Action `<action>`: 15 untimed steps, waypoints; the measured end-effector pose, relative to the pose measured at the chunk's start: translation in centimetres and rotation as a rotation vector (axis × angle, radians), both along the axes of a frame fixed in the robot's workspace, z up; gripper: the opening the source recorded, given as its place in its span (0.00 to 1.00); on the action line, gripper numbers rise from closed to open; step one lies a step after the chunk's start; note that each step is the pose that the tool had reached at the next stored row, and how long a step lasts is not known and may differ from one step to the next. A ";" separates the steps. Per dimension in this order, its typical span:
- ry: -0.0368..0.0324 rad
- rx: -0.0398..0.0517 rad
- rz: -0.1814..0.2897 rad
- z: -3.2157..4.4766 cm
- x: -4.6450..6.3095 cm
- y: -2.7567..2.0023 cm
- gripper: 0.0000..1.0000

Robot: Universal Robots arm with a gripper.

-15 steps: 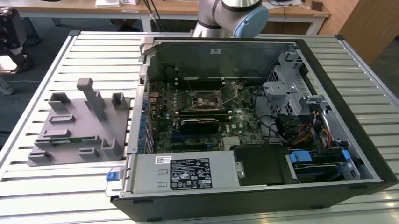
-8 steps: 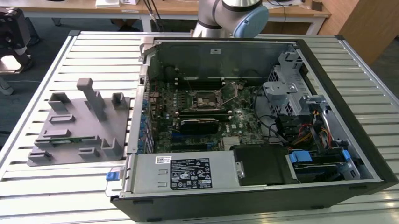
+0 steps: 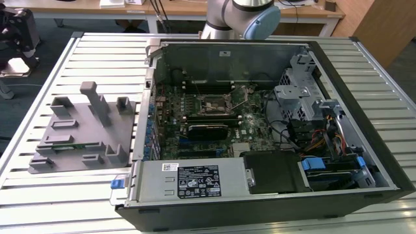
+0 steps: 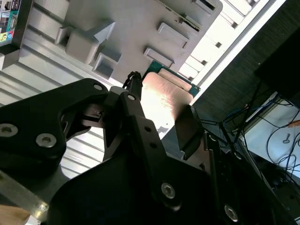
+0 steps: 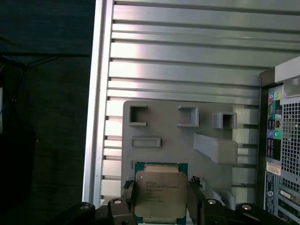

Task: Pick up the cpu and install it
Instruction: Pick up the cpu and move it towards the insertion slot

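The gripper [image 5: 161, 199] is pinching the cpu [image 5: 159, 187] by two opposite edges. A black finger [image 5: 128, 197] presses on each side, so the shiny metal top and the thin green rim stay uncovered. Gripping it by the edges seems meant to keep the pads off the chip's faces and to hold it flat and square for seating.

In both wrist views the chip hangs over the grey fixture plate [image 5: 187, 140], close to the plate's edge. It looks large against the plate's pockets, so I judge it to be lifted clear of its pocket rather than resting in it. The second wrist view also shows the bright lid clamped between the fingers, with the plate behind it.

In the exterior view the fixture plate [image 3: 78, 126] lies on the slatted table [image 3: 97, 53], at about 9 o'clock from the open computer case [image 3: 364, 146]. The arm [image 3: 237, 14] rises at 12 o'clock. The socket [image 3: 217, 103] sits near the middle of the motherboard [image 3: 195, 131], with its frame open and nothing seated in it. The pick-up looks done and the install does not.
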State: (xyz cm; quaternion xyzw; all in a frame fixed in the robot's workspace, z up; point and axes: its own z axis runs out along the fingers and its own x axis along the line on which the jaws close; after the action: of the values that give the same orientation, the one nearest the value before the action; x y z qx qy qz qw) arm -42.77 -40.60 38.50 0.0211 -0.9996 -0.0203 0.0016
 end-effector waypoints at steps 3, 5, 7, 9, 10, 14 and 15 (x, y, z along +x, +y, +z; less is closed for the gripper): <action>-0.0001 0.0001 0.000 -0.01 0.6 0.00 0.53; 0.0000 0.0000 0.000 0.00 1.1 0.01 0.53; 0.0000 0.0000 0.000 0.00 1.5 0.01 0.53; 0.0000 0.0000 0.000 -0.01 2.0 0.01 0.53; -0.0001 0.0000 0.000 -0.02 2.2 0.02 0.53; 0.0000 0.0000 0.000 -0.04 3.0 0.02 0.53; -0.0001 0.0000 0.000 -0.05 3.2 0.02 0.53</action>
State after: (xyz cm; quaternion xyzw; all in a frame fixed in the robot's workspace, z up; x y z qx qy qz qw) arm -39.56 -40.58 38.45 0.0211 -0.9996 -0.0203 0.0015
